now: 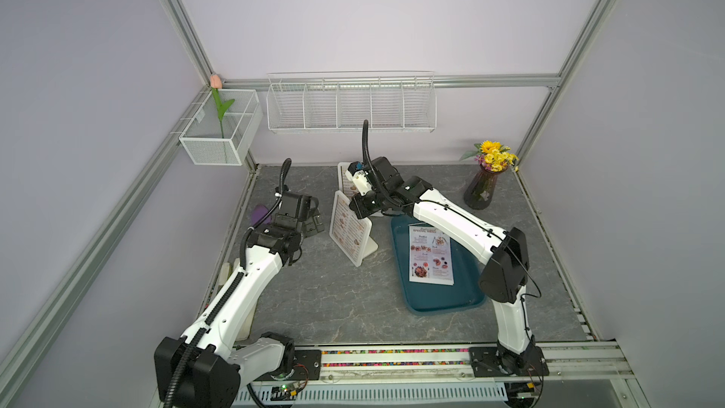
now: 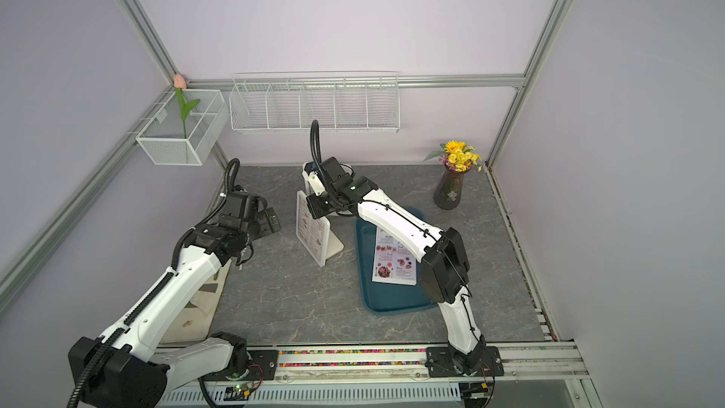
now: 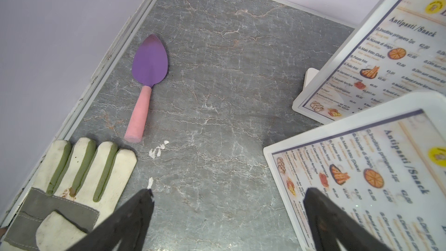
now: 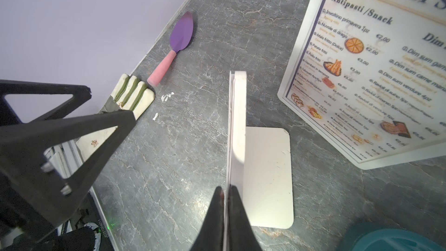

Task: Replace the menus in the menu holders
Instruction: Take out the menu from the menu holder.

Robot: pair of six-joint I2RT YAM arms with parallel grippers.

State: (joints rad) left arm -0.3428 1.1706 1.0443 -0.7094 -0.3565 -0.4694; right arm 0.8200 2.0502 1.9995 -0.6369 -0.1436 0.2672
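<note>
**The right gripper (image 4: 226, 190) has pinched the old menu, so the pull-out step is on.**
Its jaws are closed on the thin top edge of the menu (image 1: 345, 229), which sits in the near holder (image 1: 368, 246) at mid-table. The far holder (image 1: 340, 169) stands just behind, also filled. To the left, the left gripper (image 3: 229, 190) hangs wide open and empty. On the right, a red-headed menu (image 1: 430, 255) waits on the tray (image 1: 435, 300). The next move probably calls for a straight lift along the slot, without buckling the paper or tipping the holder.
</note>
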